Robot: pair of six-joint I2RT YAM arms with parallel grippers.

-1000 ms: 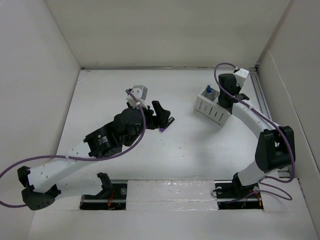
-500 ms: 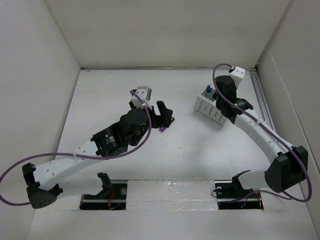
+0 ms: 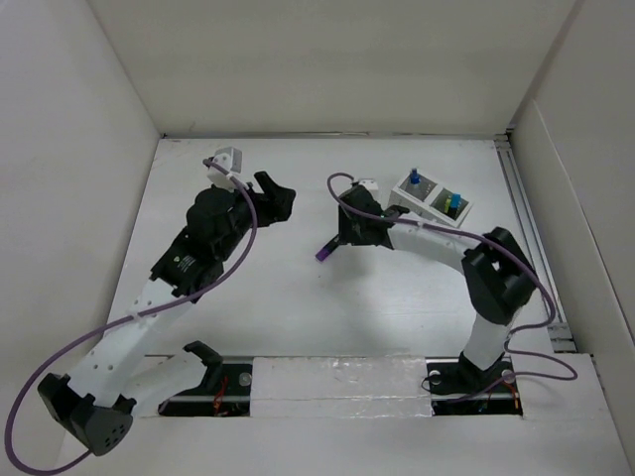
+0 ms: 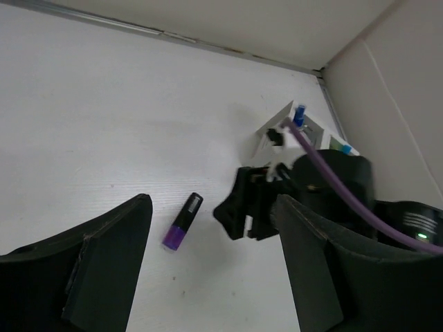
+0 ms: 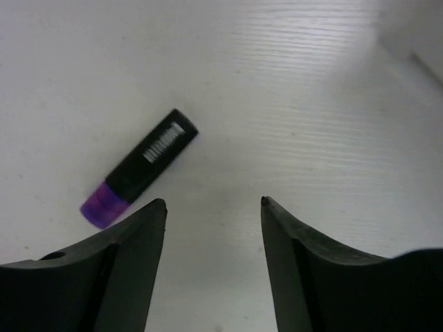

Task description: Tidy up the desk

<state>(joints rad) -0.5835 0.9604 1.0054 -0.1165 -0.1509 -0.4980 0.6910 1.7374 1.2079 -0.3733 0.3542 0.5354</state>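
Observation:
The desk (image 3: 298, 307) is a wide white tabletop. A marker with a black body and a purple end (image 3: 325, 252) lies flat on it near the middle. My right gripper (image 3: 341, 240) is open and hovers just above and right of the marker. In the right wrist view the marker (image 5: 138, 167) lies beyond the left finger, outside the gap of the gripper (image 5: 213, 202). My left gripper (image 3: 281, 203) is open and empty, up and to the left. Its wrist view looks past its gripper (image 4: 214, 202) at the marker (image 4: 181, 221) and the right gripper (image 4: 252, 207).
A white ribbed two-compartment pen holder (image 3: 429, 198) stands at the back right with blue-tipped items in it, and it also shows in the left wrist view (image 4: 294, 128). White wall panels enclose the desk. A metal rail (image 3: 526, 228) runs along the right edge.
My left gripper has pulled back from the marker toward the far left. My right gripper has swung from the pen holder leftward to just beside the marker. The marker stays on the desk.

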